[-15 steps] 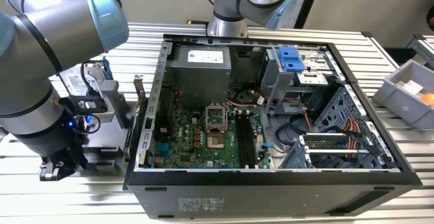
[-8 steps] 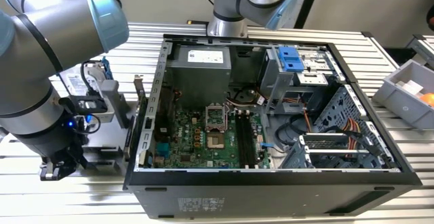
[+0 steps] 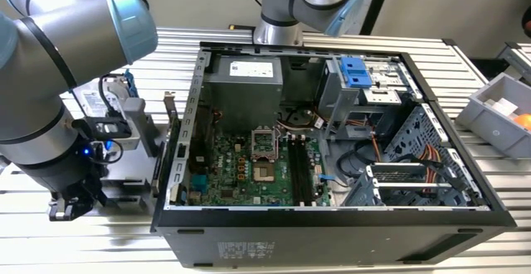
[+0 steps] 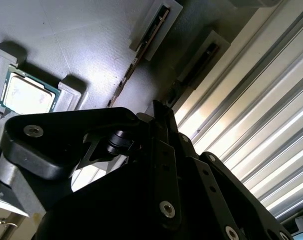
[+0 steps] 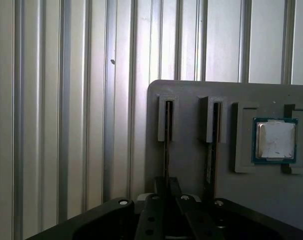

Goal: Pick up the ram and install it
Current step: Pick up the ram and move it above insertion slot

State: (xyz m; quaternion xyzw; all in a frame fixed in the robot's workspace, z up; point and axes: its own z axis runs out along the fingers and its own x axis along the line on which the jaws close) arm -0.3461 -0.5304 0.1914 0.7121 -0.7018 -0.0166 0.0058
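Ram (image 5: pixel 166 145) on edge in the outermost slot of the grey tray (image 5: pixel 189 165) | gripper (image 5: pixel 166 184) straddles it, whether clamped I cannot tell | processor (image 5: pixel 275 140) beside: lid print too faint to read

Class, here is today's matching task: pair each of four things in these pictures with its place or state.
1 ram
2 processor chip
3 computer case
4 grey bin

A open, lying on its side
B flat in a square recess of the grey holder
C at the exterior view's right edge
D on edge in a narrow slot

Pairs: 1-D, 2-B, 3-A, 4-C
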